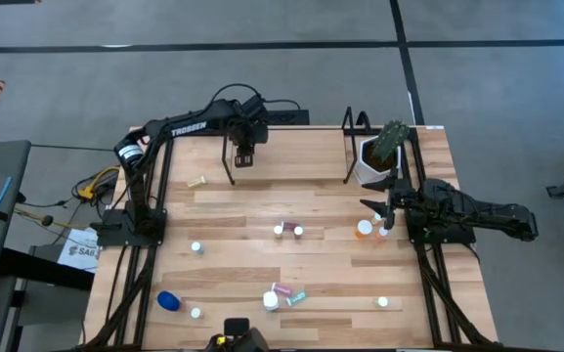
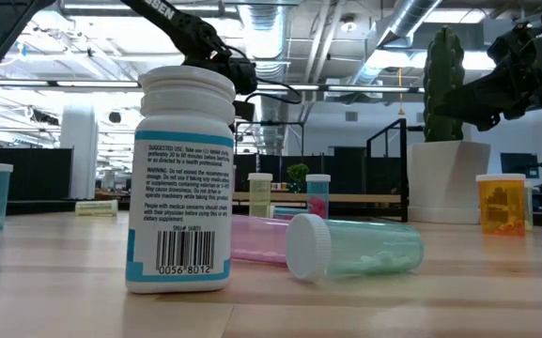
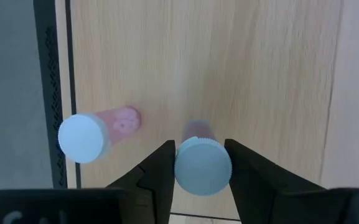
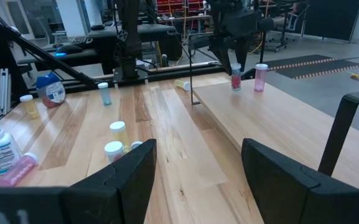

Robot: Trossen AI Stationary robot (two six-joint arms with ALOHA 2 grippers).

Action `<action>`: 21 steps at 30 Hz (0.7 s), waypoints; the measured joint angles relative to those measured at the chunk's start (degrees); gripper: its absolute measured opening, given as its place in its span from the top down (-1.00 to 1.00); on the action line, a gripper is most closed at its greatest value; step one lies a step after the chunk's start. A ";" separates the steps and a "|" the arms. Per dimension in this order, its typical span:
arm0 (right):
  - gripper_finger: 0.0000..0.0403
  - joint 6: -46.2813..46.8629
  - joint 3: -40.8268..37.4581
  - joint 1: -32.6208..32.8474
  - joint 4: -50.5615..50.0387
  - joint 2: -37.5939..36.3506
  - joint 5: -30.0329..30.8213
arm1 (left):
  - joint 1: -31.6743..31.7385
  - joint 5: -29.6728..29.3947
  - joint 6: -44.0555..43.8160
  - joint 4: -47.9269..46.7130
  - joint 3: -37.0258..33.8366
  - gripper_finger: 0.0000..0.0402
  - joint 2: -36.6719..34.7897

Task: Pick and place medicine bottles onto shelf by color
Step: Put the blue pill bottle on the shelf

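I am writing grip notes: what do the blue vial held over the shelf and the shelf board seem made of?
Blue vial: likely translucent plastic; contents show through; matte white ribbed cap. Light-wood shelf board: wood or laminate, smooth, with visible grain. The left gripper holds the vial.

The shelf (image 1: 291,161), a low light-wood board framed by thin black rods with upright loops at both ends, lies at the far edge of the table. Two white-capped bottles stand on the shelf's left end: a pink one (image 3: 98,132) free at the edge, a blue one with red contents clamped between the left gripper's (image 3: 202,168) fingers. A yellow-green vial (image 1: 197,182) lies on its side just left of the shelf. In front of the shelf stand two small capped bottles (image 1: 288,230) side by side, with an orange one (image 1: 364,229) to their right. Farthest from the shelf are a wide blue bottle (image 1: 169,301), a white bottle (image 1: 271,301), and pink (image 1: 282,289) and teal (image 1: 296,297) vials lying flat.
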 joint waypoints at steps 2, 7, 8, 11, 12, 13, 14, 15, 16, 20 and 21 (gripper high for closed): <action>-0.29 0.00 0.00 -0.01 0.00 0.00 0.00 | 0.20 0.32 -0.04 0.08 -0.02 0.40 0.51; -0.29 0.00 0.00 -0.02 0.00 -0.02 0.00 | 0.42 0.39 0.25 -0.10 -0.06 0.40 1.49; -0.29 0.00 0.00 -0.02 0.00 0.00 0.00 | 0.47 0.38 0.26 0.17 -0.07 0.40 1.49; -0.29 0.00 0.00 -0.02 0.00 0.00 0.00 | 0.57 -0.09 0.41 0.88 -0.04 0.40 1.49; -0.29 0.00 0.00 -0.02 0.00 -0.02 0.00 | 0.68 -0.36 0.42 0.88 -0.04 0.40 1.49; -0.29 0.00 0.00 0.00 0.00 -0.02 0.00 | 0.91 -0.50 0.42 1.02 -0.04 0.40 1.49; -0.29 0.00 0.00 -0.01 0.00 -0.02 0.00 | 1.11 -0.52 0.40 1.08 -0.04 0.40 1.49; -0.29 0.00 0.00 -0.02 0.00 -0.02 0.00 | 1.24 -0.51 0.38 1.08 -0.04 0.40 1.49; -0.29 0.00 0.00 -0.02 0.00 -0.02 0.00 | 1.44 -0.50 0.32 1.10 -0.04 0.40 1.49; -0.29 0.00 0.00 0.00 0.00 -0.02 0.00 | 1.92 -0.39 -0.79 1.30 -0.04 0.40 1.49; -0.29 0.00 0.00 -0.01 0.00 -0.02 0.00 | 2.03 -0.06 -1.22 1.35 -0.04 0.39 1.49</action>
